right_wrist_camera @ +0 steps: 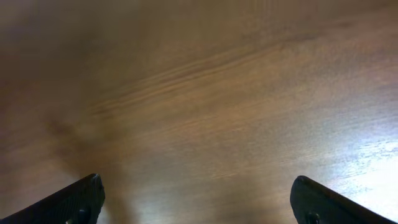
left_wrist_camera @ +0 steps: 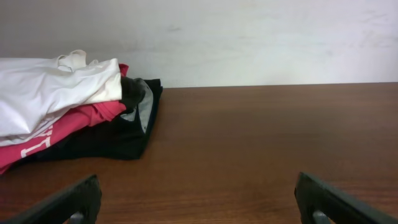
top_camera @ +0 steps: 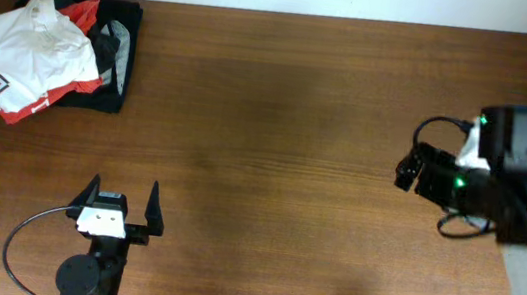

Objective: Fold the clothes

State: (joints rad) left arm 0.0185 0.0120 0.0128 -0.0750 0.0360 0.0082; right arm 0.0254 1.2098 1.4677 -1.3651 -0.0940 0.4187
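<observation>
Since lying crumpled atop a red lettered shirt (left_wrist_camera: 87,115) and black cloth garment (left_wrist_camera: 106,140) at the wooden tabletop's (top_camera: 297,121) far-left corner, could drag both along if pinching the thin white short-sleeved T-shirt (top_camera: 34,49) too deep. Left tool (top_camera: 124,191), right tool (right_wrist_camera: 199,202): spread apart, empty.

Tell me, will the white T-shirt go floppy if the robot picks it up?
Probably floppy: the white T-shirt lies crumpled, so it would likely droop. It looks thin, so probably light. It rests on the red shirt, which might drag along.
</observation>
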